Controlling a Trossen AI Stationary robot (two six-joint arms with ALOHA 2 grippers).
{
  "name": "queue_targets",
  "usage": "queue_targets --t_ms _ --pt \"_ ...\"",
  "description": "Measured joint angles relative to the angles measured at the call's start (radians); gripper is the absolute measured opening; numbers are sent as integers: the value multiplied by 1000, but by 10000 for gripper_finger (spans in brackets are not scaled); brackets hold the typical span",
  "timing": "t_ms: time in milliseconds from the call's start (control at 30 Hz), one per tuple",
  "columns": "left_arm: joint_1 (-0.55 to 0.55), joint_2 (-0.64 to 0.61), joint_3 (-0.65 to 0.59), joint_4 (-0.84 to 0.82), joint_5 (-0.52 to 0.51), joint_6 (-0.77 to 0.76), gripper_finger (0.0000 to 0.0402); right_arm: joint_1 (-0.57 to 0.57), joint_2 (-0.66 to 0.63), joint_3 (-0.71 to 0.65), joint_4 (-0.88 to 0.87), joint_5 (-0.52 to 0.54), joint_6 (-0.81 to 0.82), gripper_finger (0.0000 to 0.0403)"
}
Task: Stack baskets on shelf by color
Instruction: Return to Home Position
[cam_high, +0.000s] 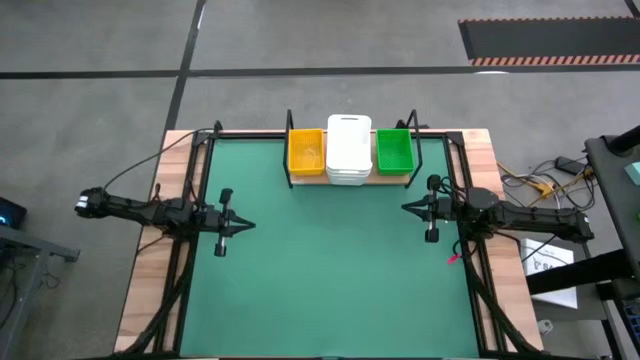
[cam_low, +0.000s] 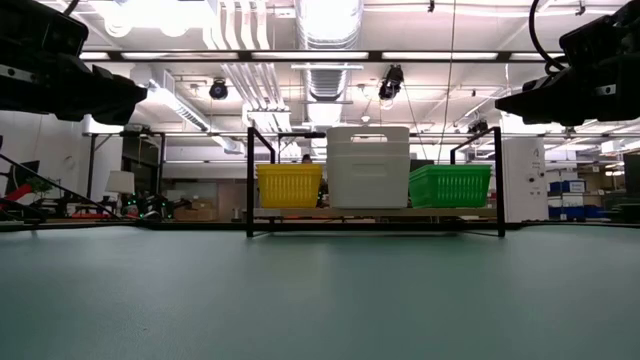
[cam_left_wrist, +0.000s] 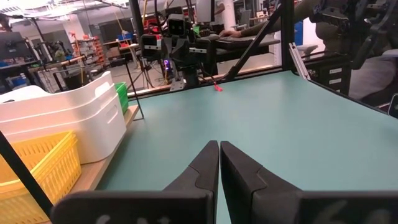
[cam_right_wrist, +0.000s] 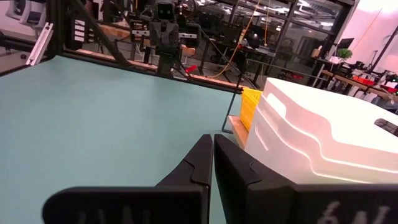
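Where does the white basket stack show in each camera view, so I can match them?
High view: white basket stack at top centre, middle of the shelf.
Low view: centre, taller than its neighbours.
Left wrist view: between the near yellow baskets and the green baskets beyond.
Right wrist view: close up, yellow baskets behind it.
Shared landmark: the yellow baskets beside it, in all four views.

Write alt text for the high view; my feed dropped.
On the shelf stand yellow baskets, white baskets and green baskets, left to right. The left gripper and right gripper, both shut, point inward over the green mat.
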Motion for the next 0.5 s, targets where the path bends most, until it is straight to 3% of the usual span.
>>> queue_targets --t_ms 500 --pt "0 9 0 0 0 0 0 0 0 0 0 0 0 9"
